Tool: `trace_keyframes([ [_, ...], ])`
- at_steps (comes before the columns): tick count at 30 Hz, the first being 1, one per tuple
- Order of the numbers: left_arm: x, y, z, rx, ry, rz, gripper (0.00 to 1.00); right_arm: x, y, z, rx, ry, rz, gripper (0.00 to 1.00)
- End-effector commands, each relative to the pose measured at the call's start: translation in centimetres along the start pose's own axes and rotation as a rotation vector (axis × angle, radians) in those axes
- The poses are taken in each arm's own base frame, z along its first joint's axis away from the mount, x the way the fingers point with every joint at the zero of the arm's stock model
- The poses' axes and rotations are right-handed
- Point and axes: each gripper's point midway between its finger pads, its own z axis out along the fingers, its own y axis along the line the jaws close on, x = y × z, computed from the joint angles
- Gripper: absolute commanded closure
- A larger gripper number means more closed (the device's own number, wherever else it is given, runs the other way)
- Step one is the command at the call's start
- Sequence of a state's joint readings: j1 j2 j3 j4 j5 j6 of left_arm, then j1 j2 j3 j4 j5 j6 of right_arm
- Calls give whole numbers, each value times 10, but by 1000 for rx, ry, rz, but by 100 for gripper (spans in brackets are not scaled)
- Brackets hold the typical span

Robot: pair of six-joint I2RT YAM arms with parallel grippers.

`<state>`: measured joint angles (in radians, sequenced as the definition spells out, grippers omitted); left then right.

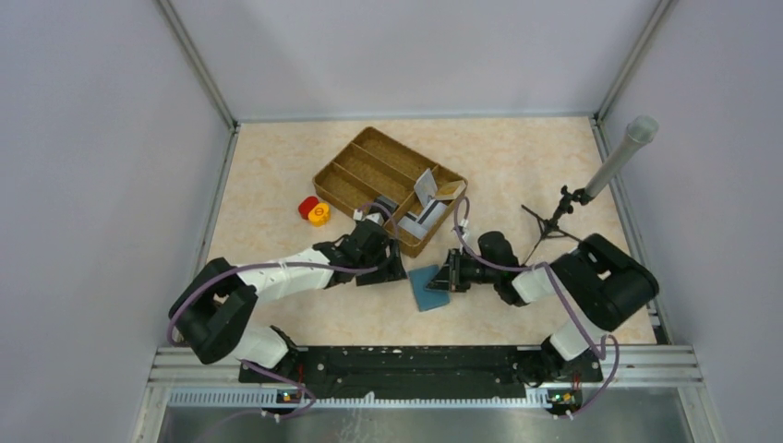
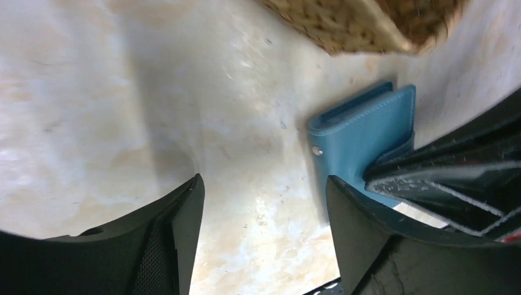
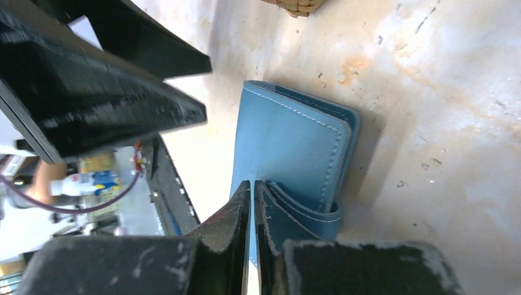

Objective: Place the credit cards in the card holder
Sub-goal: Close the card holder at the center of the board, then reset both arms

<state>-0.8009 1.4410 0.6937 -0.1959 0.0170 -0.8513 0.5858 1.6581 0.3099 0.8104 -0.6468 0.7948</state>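
Gaping empty above the tabletop (image 1: 277, 203), the left arm's fingers (image 2: 178, 233) sit just left of the folded card holder (image 1: 425, 291), the right arm's fingers (image 3: 233, 227) closed against its right side, the credit cards (image 1: 426, 187) just beyond in the woven tray (image 1: 355, 161).

Left tool (image 2: 264, 184) agape, right tool (image 3: 252, 187) pinched closed

Left jaws stand apart above the pale marbled worktop (image 2: 123, 92); a teal-blue folded leather card holder (image 2: 362, 135) lies near a brown woven tray (image 2: 356, 24).
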Motion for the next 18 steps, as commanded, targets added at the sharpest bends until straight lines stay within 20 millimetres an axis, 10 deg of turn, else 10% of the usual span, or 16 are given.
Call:
trace_keyframes([
  [1,-33,10,-18,-6,-91,22,18,10,-32,-13,278,48,-90,92],
  [10,-97,63,-76,-77,-277,-37,1,-49,38,-57,309,-104,-272,57],
  [18,-137,119,-143,-135,-421,-133,1,-101,2,-134,732,-327,-208,38],
])
